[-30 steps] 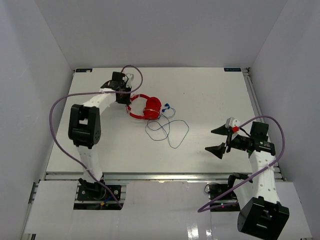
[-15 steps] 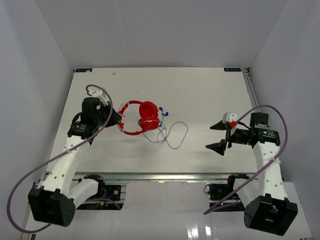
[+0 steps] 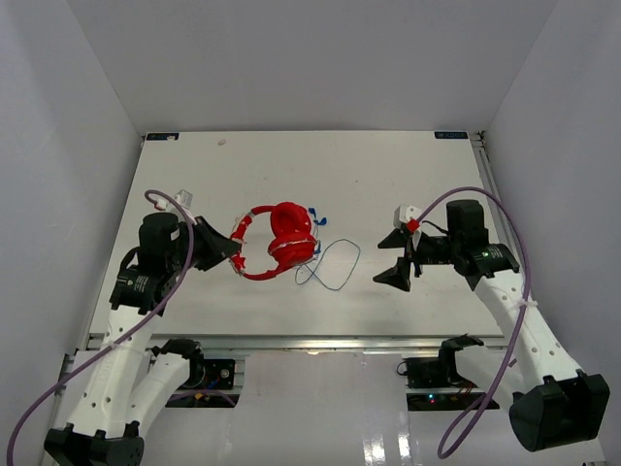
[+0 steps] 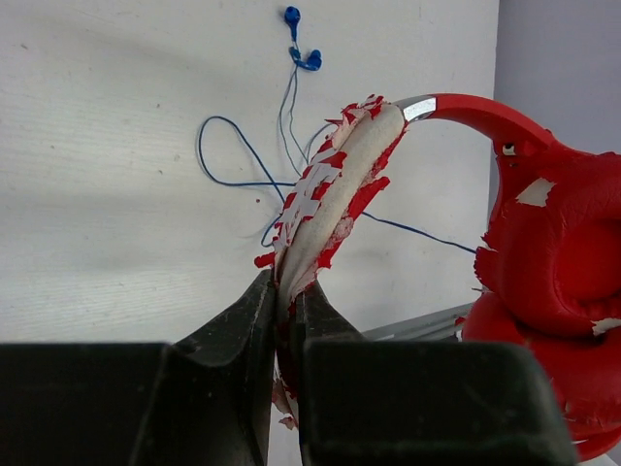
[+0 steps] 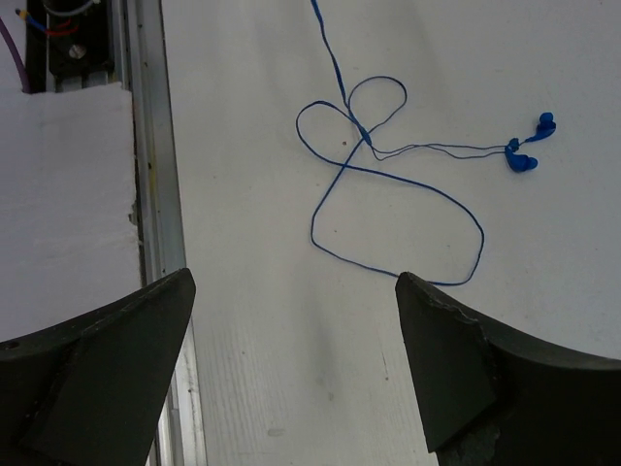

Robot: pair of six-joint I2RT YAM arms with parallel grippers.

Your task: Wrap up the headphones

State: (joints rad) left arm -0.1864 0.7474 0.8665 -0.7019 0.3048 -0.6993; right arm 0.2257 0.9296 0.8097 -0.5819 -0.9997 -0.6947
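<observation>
Two shifts: left end effector, pinching the headband, hauls the headphones nearer; right end effector, spread, approaches the cord.

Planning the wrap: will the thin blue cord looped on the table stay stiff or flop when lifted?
Probably floppy: the thin blue cord lies in loose, crossing loops. Likely light, being so thin, and it may snag where strands cross.
</observation>
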